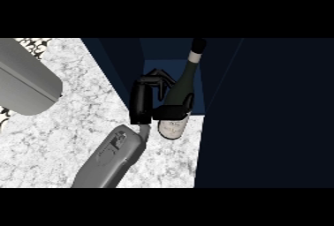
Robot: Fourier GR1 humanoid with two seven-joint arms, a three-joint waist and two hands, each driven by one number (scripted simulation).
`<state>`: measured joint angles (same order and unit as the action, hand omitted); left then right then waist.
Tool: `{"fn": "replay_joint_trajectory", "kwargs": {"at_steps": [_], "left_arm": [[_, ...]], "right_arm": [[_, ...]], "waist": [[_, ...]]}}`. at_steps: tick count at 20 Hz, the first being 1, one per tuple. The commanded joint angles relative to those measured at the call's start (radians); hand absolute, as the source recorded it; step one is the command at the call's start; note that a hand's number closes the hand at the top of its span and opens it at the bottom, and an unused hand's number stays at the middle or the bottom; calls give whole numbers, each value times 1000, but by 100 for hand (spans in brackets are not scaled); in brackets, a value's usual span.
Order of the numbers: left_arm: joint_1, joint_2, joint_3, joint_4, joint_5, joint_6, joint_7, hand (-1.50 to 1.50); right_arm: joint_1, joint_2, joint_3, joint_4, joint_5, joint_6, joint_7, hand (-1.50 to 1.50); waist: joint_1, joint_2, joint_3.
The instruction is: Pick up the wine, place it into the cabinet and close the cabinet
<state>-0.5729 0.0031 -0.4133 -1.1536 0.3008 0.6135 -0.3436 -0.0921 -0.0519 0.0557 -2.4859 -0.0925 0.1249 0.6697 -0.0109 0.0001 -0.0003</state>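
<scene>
The wine bottle (185, 81) is a slim dark green glass cylinder with a long tapering neck, a black cap (198, 44) and a pale label (171, 128) round its lower end. It stands tilted, its neck and cap reaching into the open compartment of the cabinet (274, 110), its lower end just at the compartment's mouth beside the counter (65, 132). The left hand (142, 103), glossy black and blocky, is closed on the bottle: its fingers (157, 79) curl round the body from the left and the thumb (175, 111) crosses just above the label. Its smooth grey forearm (108, 161) slants up from the lower edge. The cabinet is flat, matt dark blue; the counter is white speckled marble. A broad, rounded grey shape (26, 79) fills the upper left.
</scene>
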Motion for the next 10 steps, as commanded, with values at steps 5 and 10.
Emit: {"fn": "replay_joint_trajectory", "kwargs": {"at_steps": [5,10], "left_arm": [[-8,17,106,72,33,-84,-68,150],[-126,-3,154,196,40,-129,-35,150]], "right_arm": [[120,6,1,-153,-92,28,-2,-150],[26,-7,-43,-63,-101,10,7,-150]], "waist": [[-1,-1,1],[1,1,0]]}}
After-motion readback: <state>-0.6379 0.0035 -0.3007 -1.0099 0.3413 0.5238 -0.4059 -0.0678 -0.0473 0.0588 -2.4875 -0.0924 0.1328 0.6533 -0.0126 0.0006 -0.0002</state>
